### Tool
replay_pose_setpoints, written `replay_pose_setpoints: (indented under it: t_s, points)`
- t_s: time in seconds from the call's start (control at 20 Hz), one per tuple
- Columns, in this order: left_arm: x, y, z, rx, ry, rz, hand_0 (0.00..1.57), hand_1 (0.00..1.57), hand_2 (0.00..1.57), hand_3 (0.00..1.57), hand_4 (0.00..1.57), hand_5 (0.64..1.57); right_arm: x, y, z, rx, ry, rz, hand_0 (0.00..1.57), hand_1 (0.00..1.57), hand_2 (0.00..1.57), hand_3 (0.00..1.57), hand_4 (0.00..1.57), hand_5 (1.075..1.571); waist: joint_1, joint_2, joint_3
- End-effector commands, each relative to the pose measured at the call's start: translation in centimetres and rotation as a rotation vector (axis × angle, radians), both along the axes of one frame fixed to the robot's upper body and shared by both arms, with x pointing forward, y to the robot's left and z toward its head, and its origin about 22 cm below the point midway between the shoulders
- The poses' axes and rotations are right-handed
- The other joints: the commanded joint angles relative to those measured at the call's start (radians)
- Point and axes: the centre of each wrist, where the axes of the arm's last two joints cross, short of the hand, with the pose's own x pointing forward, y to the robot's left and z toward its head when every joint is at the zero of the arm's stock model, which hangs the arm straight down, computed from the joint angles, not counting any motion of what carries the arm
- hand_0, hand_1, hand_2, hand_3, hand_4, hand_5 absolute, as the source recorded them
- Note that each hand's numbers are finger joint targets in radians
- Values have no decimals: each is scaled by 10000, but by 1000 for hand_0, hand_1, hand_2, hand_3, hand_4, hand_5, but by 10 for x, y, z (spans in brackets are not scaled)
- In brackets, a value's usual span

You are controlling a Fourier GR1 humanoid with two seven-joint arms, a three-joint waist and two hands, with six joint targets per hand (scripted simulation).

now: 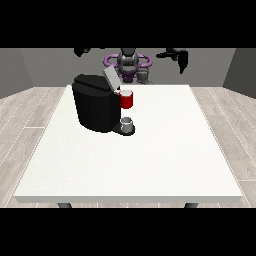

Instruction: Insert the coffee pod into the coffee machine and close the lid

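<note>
Nearest, a grey thing (128,122) sits on the counter (150,165) at the coffee machine (96,107), lid (110,78) up; both hands' fingers cannot be told; approach from above.

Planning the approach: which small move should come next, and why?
Probably lower the hand at the view's left towards the coffee machine: both hands hang high above the table, the lid stands open, and a grey thing sits at its base.

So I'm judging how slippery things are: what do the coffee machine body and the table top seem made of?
The coffee machine looks like matt black plastic: dark, even, with only a faint sheen along its top edge. The table top looks like a white matt laminate or painted board, finely speckled and without glare. Neither can be settled by look alone.
</note>
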Motion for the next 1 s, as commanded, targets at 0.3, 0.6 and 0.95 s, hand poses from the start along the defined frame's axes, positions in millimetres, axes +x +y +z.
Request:
replay_pose_setpoints:
  t_s: [0.3,0.6,0.95]
  points:
    - [-26,-19,4,-548,-437,-322,0,0,0,0,0,1571,27,27,21,-775,-479,912,0,0,0,0,161,1571,658,647,3]
    - [-37,-15,21,-957,-430,-49,0,0,0,0,0,1571,39,10,17,-389,-435,765,0,0,0,0,0,1571,987,1108,5]
    - [-41,6,43,-331,-1294,240,0,0,0,0,0,1571,67,25,39,-133,-614,1228,0,0,0,0,0,1571,647,2133,2]
